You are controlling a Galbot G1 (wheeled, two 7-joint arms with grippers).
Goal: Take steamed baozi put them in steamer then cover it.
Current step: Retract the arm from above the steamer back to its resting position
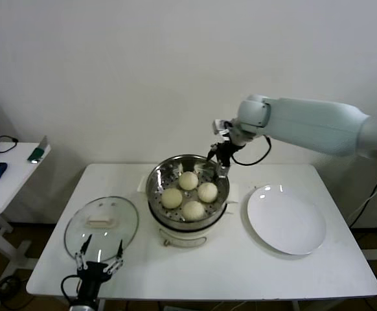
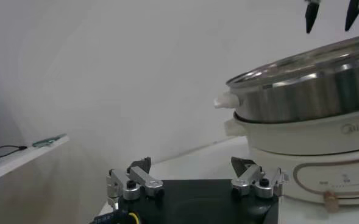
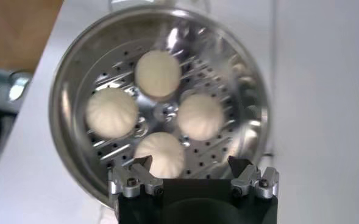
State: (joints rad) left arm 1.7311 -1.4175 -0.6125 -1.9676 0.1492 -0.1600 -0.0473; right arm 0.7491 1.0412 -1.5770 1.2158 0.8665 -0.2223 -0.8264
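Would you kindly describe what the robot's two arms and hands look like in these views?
The right arm has a smooth, pale blue-white shell, rounded at the wrist, with a black cable looping beneath it. Its right hand is small and dark, with two thin, dark-tipped silver fingers. The left hand has a black body, silver metal finger mounts with black screws, and slim dark-tipped fingers.

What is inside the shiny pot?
Four baozi sit on the holed tray inside the steamer. Whatever lies under the tray is hidden. The lid is still on the table.
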